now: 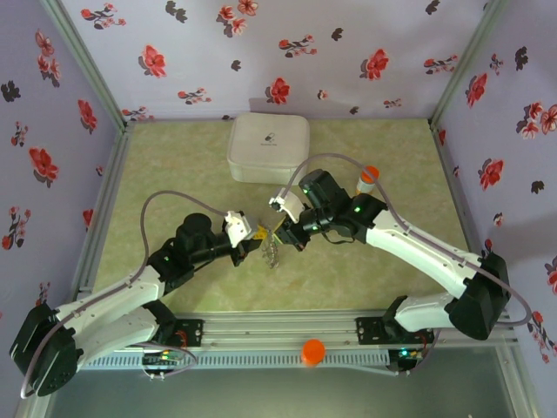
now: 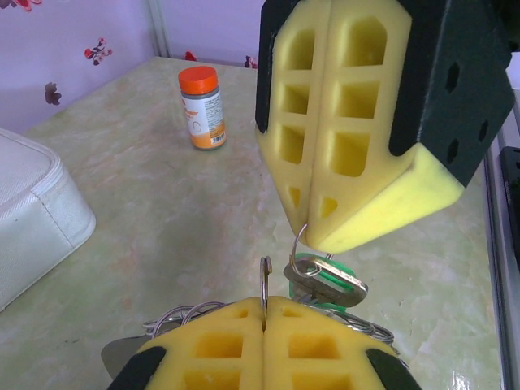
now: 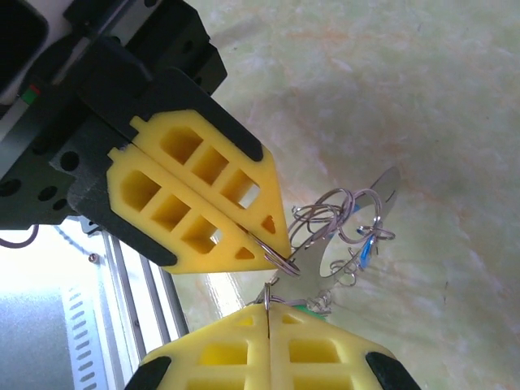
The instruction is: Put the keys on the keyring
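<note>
Both grippers meet over the middle of the table. My left gripper (image 1: 257,235) (image 2: 266,302) is shut on a thin silver split ring (image 2: 266,280) of the keyring, a tangle of wire loops (image 3: 337,213) hanging below. My right gripper (image 1: 283,228) (image 3: 268,307) is shut on a small wire ring (image 2: 297,244) that carries the green-headed key (image 2: 341,282). This key hangs just right of the left gripper's ring, very close to it. The blue-tagged key (image 3: 367,249) dangles among the loops beside a flat silver plate (image 3: 382,188). In the top view the bunch (image 1: 271,252) hangs under both fingertips.
A white rounded case (image 1: 268,148) (image 2: 32,219) lies at the back centre. An orange-capped bottle (image 1: 368,178) (image 2: 203,110) stands behind the right arm. An orange cap (image 1: 312,351) sits on the front rail. Floral walls enclose the green table (image 1: 174,174).
</note>
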{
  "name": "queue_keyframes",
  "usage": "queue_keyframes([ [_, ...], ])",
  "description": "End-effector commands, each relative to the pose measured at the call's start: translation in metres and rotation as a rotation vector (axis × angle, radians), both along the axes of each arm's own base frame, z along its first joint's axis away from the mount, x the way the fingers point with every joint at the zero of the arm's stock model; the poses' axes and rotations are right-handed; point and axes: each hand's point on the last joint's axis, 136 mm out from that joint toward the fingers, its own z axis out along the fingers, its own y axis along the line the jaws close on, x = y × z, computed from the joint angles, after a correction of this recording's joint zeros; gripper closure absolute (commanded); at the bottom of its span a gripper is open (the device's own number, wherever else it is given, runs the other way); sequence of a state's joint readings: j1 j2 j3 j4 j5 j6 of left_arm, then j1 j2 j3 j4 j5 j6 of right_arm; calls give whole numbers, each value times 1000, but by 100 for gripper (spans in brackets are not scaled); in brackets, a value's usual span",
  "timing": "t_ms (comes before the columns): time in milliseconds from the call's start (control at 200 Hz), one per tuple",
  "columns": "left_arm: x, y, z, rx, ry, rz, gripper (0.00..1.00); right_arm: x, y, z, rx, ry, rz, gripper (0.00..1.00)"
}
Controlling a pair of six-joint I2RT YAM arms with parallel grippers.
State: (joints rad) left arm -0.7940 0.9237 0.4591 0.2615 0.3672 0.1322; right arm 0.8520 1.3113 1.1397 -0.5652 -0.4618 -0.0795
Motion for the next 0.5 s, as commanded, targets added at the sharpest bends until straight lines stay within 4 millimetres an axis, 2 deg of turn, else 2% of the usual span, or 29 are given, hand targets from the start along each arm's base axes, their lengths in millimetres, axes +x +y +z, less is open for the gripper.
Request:
queue_keyframes([
  [0,1,-7,29,-71,-45,-20,100,-1,12,18,59,-34,41,100],
  [495,-1,-7,26,-64,-45,-25,100,7,18,19,70,-49,12,100],
])
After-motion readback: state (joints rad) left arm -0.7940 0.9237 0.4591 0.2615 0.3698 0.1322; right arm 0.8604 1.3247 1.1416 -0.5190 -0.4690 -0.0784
